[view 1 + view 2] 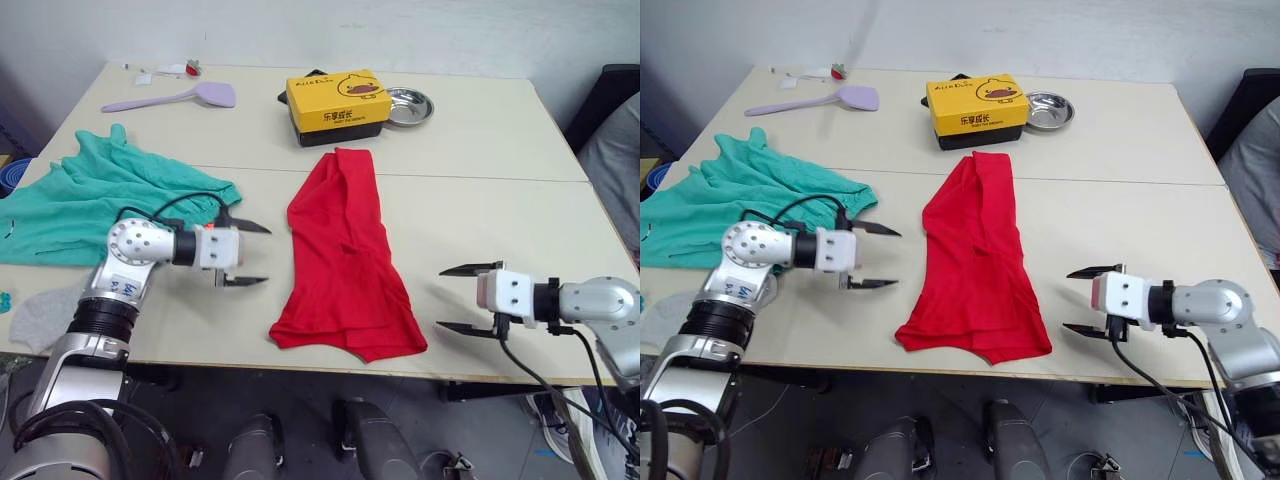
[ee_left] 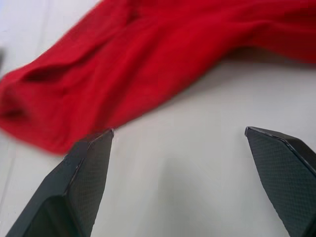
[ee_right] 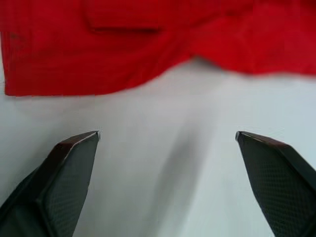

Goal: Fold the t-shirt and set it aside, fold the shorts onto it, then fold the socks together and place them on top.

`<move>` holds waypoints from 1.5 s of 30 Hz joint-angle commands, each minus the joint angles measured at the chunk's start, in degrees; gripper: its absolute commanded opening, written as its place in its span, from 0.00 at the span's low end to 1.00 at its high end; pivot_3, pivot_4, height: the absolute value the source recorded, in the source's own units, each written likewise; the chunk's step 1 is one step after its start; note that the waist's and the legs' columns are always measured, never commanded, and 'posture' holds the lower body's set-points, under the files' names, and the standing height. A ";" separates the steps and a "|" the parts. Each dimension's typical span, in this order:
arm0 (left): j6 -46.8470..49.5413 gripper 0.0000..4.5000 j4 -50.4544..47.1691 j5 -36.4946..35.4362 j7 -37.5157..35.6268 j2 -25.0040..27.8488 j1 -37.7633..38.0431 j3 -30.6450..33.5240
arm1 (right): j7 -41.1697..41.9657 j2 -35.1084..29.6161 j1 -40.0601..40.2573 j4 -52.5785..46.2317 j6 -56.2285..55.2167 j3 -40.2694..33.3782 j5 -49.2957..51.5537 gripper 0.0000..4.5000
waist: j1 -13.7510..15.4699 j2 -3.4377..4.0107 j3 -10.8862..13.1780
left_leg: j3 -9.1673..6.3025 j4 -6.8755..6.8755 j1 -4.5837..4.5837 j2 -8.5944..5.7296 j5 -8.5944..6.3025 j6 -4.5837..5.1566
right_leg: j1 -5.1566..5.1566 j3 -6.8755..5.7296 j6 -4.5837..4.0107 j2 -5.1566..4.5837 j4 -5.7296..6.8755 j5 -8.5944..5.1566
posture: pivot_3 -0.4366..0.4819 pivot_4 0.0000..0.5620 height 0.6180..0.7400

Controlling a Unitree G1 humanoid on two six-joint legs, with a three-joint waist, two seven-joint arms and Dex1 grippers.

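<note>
Both jaws stand spread and hold nothing — the left gripper (image 1: pixel 244 254) and the right gripper (image 1: pixel 455 297) flank the t-shirt (image 1: pixel 342 255), lying folded lengthwise mid-table (image 1: pixel 480 215). The shorts (image 1: pixel 90 195) lie crumpled far left. Behind, a yellow box (image 1: pixel 338 101) and a steel bowl (image 1: pixel 409 106) — empty.

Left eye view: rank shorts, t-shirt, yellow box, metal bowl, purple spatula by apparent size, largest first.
1. Shorts, partly cut off at the frame edge
2. T-shirt; close to the shorts, so that order is unsure
3. Yellow box
4. Purple spatula
5. Metal bowl; similar to the spatula

The last three sit farther away, so they look smaller.
</note>
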 commanded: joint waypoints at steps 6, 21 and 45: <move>-14.71 1.00 5.42 1.55 -1.87 -4.06 -1.49 -5.11 | 2.98 6.19 -6.78 11.17 -21.52 5.34 -4.87 1.00 | -0.13 -0.02 -0.04 | -0.28 0.07 0.20 0.08 -0.02 0.03 | 0.23 0.11 -0.02 0.00 0.01 0.01 | 0.48 0.27 1.00; -18.86 0.86 7.74 -5.11 -14.35 -8.15 -2.63 -13.01 | 6.96 8.48 -9.24 11.48 -22.80 10.52 -2.42 0.55 | -0.20 -0.01 -0.05 | -0.53 0.02 1.04 0.24 -0.41 0.38 | 1.13 0.09 -0.18 0.08 -0.05 -0.09 | 0.48 0.27 1.00; 17.47 0.01 -32.37 -22.90 -17.63 9.96 26.93 -2.04 | 11.72 -8.15 17.05 -26.77 10.59 -1.70 16.68 0.00 | 0.15 0.09 -0.01 | -0.87 -0.01 0.97 0.31 -0.51 0.33 | 1.08 -0.15 -0.41 0.06 0.08 -0.24 | 0.48 0.27 1.00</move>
